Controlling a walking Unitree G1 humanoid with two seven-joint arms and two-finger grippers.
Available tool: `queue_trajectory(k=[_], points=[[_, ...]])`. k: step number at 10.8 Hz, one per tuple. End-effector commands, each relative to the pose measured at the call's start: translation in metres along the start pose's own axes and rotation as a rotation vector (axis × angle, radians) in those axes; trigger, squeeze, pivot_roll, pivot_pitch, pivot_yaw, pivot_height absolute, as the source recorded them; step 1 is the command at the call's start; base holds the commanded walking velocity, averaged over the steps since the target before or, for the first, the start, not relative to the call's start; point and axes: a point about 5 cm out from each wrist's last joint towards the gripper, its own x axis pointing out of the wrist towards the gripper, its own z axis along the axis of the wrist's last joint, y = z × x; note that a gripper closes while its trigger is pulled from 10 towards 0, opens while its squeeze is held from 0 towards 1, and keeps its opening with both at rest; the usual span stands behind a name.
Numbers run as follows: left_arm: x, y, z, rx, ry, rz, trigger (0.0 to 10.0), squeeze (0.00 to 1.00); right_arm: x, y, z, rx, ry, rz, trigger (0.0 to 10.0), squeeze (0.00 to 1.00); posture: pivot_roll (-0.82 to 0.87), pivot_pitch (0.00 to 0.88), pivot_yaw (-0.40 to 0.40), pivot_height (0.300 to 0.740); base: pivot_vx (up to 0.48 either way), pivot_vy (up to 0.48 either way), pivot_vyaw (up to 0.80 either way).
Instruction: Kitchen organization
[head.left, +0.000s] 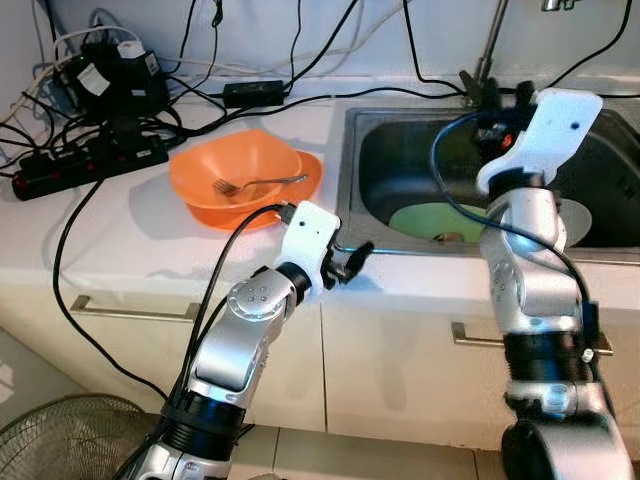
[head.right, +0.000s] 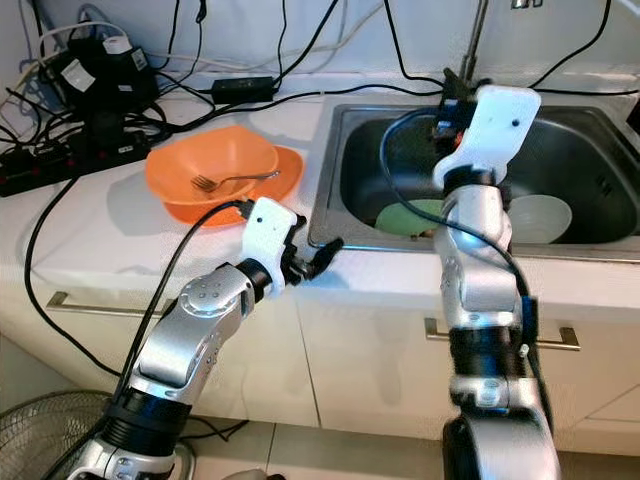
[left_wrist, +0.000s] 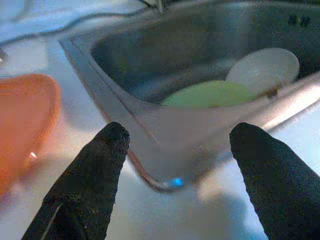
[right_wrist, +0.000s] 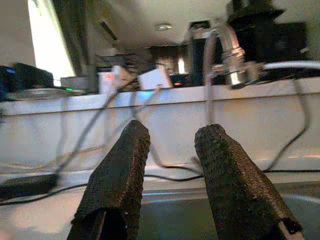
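The left gripper (head.left: 352, 262) hovers over the front edge of the white countertop (head.left: 140, 235), just at the front left corner of the steel sink (head.left: 352, 190). Its two black fingers (left_wrist: 85, 185) are spread wide apart and hold nothing. Behind this gripper and to its left, two orange bowls (head.left: 240, 170) stand nested one in the other, with a metal fork (head.left: 255, 183) lying inside the upper one. Ahead of the gripper, down in the sink basin, a light green plate (left_wrist: 210, 94) lies flat, and a white bowl (left_wrist: 265, 70) rests just beside it, farther to the right.

The right gripper (right_wrist: 172, 165) is raised above the back of the sink, near the base of the faucet (head.left: 490, 45). Its fingers (right_wrist: 117, 180) stand apart with a narrow gap between them, and nothing is between them. They point toward the wall and the black cables (head.left: 300, 45) that run along the back of the counter.

Far to the left of the left gripper, a black power strip (head.left: 85, 165) with several adapters lies on the countertop. Below that arm, a fan grille (head.left: 70, 435) stands on the floor near the cabinet doors (head.left: 120, 330).
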Motion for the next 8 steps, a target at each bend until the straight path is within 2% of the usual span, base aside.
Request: queue_trajectory(k=[1,2,3,4,8], points=[[0.002,0.008,0.010,0.033,-0.041,0.044,10.0,0.00,-0.005,0.011,0.001,0.051,0.007,0.059,10.0,0.00,0.03,0.000,0.064,0.740,0.000,0.000,0.00],[0.002,0.013,0.015,0.045,-0.072,0.076,10.0,0.00,-0.014,0.019,-0.003,0.141,0.043,0.102,10.0,0.00,0.03,0.000,0.066,0.740,0.000,0.000,0.00],[0.002,0.014,0.016,0.049,-0.079,0.086,10.0,0.00,-0.017,0.021,-0.005,0.154,0.056,0.113,10.0,0.00,0.03,0.000,0.067,0.740,0.000,0.000,0.00],[0.002,0.018,0.019,0.055,-0.098,0.112,10.0,0.00,-0.032,0.032,-0.015,0.163,0.093,0.158,10.0,0.00,0.03,0.000,0.068,0.740,0.000,0.000,0.00],[0.003,0.020,0.018,0.067,-0.112,0.129,10.0,0.00,-0.044,0.037,-0.026,0.182,0.162,0.199,10.0,0.00,0.03,0.000,0.070,0.740,0.000,0.000,0.00]])
